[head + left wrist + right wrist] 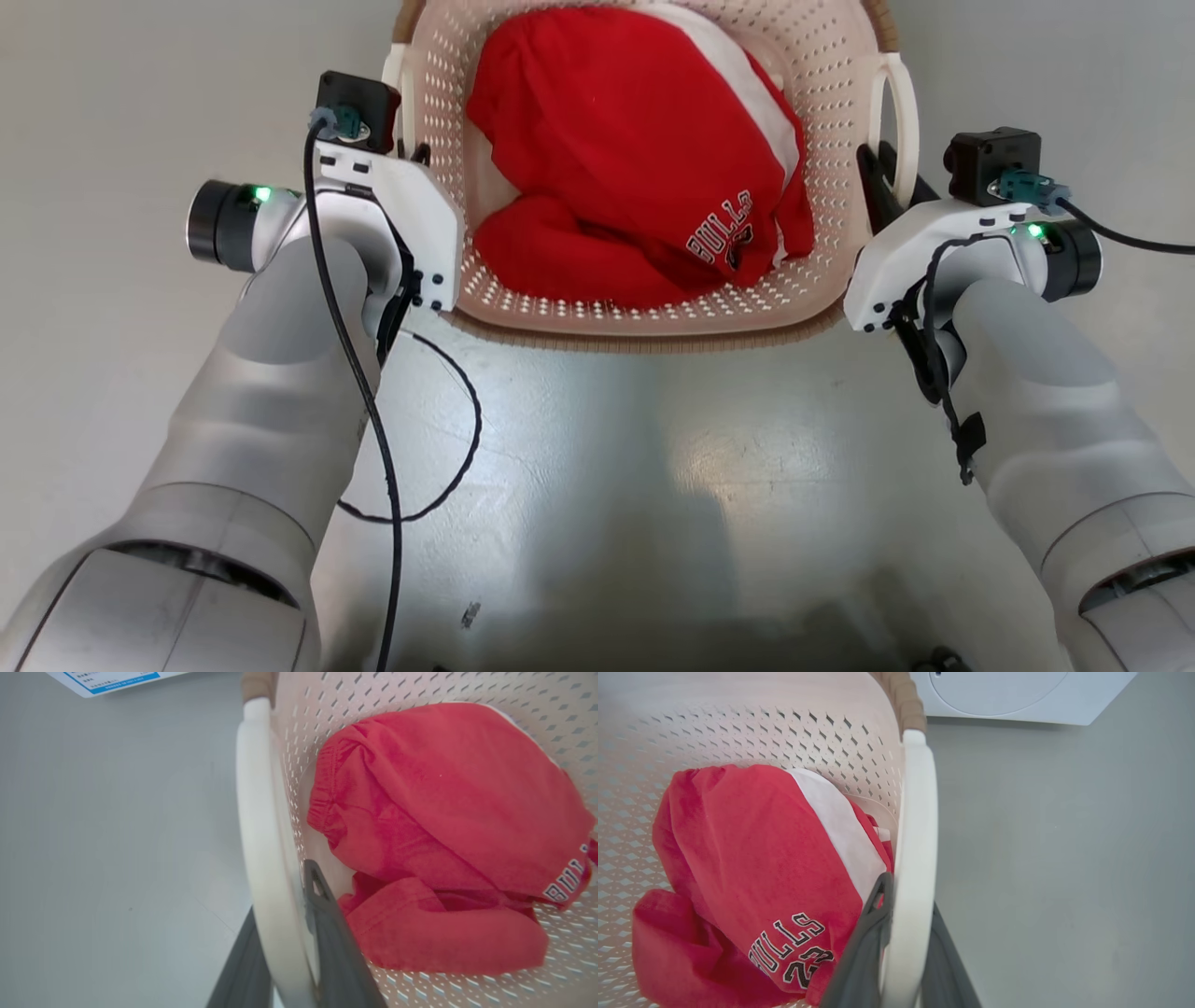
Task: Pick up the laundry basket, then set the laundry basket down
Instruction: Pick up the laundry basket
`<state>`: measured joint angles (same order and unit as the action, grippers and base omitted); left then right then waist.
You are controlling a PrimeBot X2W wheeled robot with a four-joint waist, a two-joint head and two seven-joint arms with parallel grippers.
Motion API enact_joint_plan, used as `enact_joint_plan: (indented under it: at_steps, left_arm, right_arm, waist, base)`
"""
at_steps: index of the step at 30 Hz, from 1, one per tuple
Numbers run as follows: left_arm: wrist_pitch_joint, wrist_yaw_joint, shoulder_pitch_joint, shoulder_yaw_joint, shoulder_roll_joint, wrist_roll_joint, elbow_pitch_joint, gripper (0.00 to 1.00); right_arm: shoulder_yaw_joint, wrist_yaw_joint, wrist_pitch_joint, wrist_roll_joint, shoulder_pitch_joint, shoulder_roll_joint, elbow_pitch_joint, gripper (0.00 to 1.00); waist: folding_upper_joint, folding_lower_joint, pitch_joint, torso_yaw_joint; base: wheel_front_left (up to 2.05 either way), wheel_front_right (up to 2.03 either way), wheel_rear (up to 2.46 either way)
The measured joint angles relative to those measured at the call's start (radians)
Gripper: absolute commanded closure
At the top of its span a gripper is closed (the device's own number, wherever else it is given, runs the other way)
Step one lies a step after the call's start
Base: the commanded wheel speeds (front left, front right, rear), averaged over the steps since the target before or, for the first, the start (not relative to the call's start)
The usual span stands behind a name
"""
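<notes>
The laundry basket (607,308) is on the grey floor (607,485) straight in front of the robot, between its two arms. From these views I cannot tell whether its base rests on the floor or is just clear of it. A white appliance (1004,695) stands on the floor beyond it.

The left tool (285,933) has one dark finger on each side of the white left handle (261,835), pressed against it. The right tool (908,933) grips the right handle (915,835) the same way. Both look clamped on the handle bars rather than merely straddling them.

The basket is thin perforated plastic, so it is probably light and fairly stiff. The walls may still flex a little if the two arms pull apart or push together. The handles are smooth, rounded bars, so narrow fingers could slip along them or let the basket swing. They are still the right place to hold it, one on each side and near the middle of each loop.

The load is a crumpled red garment (635,159) with a white panel, which is soft and adds little weight. It lies low inside and should not spill if both sides rise level and at the same rate.
</notes>
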<state>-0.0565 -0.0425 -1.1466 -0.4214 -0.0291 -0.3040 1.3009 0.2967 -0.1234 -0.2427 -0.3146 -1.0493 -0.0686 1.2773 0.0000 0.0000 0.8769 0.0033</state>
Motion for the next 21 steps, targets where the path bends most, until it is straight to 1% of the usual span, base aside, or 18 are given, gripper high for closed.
enact_joint_plan:
  at_steps: [10,11,21]
  left_arm:
    - [0.067,0.0,0.075,-0.005,0.0,-0.035,-0.001,1.0]
    - [0.067,0.0,0.075,-0.005,0.0,-0.035,-0.001,1.0]
    - [0.115,0.007,0.176,-0.021,0.001,-0.067,0.0,1.0]
  right_arm:
    - [0.12,0.0,0.086,-0.117,0.037,-0.001,-0.004,1.0]
    - [0.12,0.0,0.086,-0.117,0.037,-0.001,-0.004,1.0]
    - [0.2,0.0,0.162,-0.203,0.108,0.0,-0.001,1.0]
  waist:
    - [0.0,0.0,-0.113,-0.006]
    - [0.0,0.0,-0.113,-0.006]
    - [0.0,0.0,-0.268,-0.016]
  base:
    - [0.0,0.0,0.0]
    - [0.0,0.0,0.0]
    - [0.0,0.0,0.0]
